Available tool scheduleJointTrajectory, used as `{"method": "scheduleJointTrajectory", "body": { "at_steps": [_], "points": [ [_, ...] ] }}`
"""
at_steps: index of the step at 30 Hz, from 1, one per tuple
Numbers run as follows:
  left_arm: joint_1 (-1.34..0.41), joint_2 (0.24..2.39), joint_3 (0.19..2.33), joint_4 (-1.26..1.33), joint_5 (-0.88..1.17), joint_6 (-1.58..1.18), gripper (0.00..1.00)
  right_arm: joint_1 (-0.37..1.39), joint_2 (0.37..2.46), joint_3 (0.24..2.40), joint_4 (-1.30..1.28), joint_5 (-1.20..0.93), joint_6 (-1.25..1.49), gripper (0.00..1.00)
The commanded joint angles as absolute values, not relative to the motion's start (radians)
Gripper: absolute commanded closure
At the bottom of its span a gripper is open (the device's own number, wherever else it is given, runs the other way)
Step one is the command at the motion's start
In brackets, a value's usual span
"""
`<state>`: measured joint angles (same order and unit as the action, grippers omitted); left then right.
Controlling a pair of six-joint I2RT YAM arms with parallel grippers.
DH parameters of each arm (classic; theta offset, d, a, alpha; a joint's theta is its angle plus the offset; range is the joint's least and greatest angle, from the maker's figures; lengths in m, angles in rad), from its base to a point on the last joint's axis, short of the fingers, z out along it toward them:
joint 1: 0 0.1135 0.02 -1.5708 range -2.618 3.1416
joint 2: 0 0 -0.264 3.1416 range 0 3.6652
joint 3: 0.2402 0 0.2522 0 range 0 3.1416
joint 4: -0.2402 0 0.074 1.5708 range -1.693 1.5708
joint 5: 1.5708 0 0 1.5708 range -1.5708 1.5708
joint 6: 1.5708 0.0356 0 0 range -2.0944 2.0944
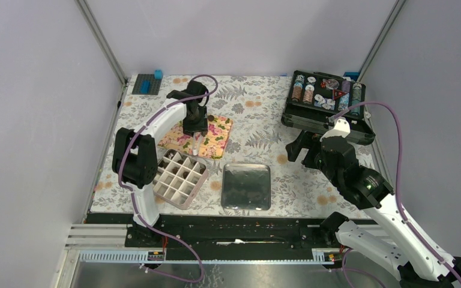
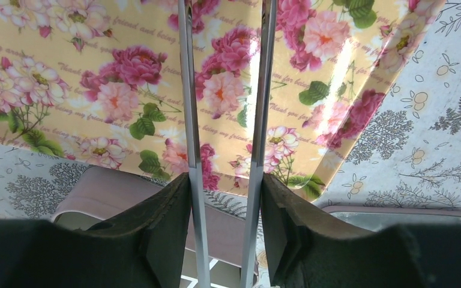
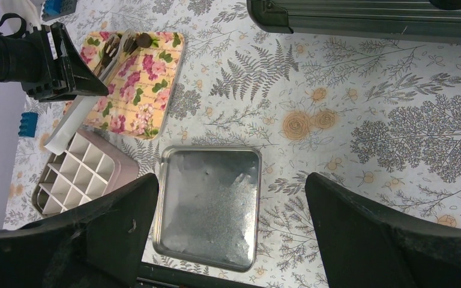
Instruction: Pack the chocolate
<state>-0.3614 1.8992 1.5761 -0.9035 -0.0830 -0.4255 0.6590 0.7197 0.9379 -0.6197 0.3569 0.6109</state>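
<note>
Small dark brown chocolate pieces [image 3: 138,41] lie at the far end of a floral tray [image 1: 216,141]; one also shows in the top view [image 1: 211,117]. My left gripper [image 1: 195,127] hangs over this tray [image 2: 96,90], shut on metal tweezers [image 2: 193,120]. The tweezers' two blades run forward past the top edge of the left wrist view, so their tips are hidden there. The pink gridded box [image 1: 180,177] stands just in front of the tray. My right gripper [image 3: 231,234] is open and empty above the cloth to the right of a silver tin [image 3: 210,204].
A black case of poker chips [image 1: 327,102] stands at the back right. A blue block on a dark plate [image 1: 150,84] sits at the back left. The silver tin [image 1: 247,186] lies beside the box near the front edge. Grey walls enclose the table.
</note>
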Motion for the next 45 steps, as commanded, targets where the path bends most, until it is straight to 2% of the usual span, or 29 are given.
{"method": "scheduleJointTrajectory", "body": {
  "at_steps": [1, 12, 21, 32, 45],
  "points": [
    [-0.353, 1.901, 1.633, -0.897, -0.096, -0.408, 0.56, 0.656, 0.727, 0.977, -0.622, 0.384, 0.608, 0.01],
    [-0.351, 1.848, 1.610, -0.916, -0.099, -0.408, 0.81, 0.657, 0.726, 0.982, -0.622, 0.377, 0.610, 0.01],
    [-0.354, 1.694, 1.536, -0.962, -0.099, -0.394, 0.94, 0.658, 0.728, 0.979, -0.609, 0.365, 0.612, 0.01],
    [-0.415, 1.441, 1.403, -1.075, -0.096, -0.406, 0.96, 0.658, 0.734, 0.965, -0.586, 0.350, 0.616, 0.01],
    [-0.553, 1.078, 1.263, -1.336, -0.074, -0.542, 0.96, 0.657, 0.777, 0.977, -0.558, 0.332, 0.599, 0.01]
  ]
}}
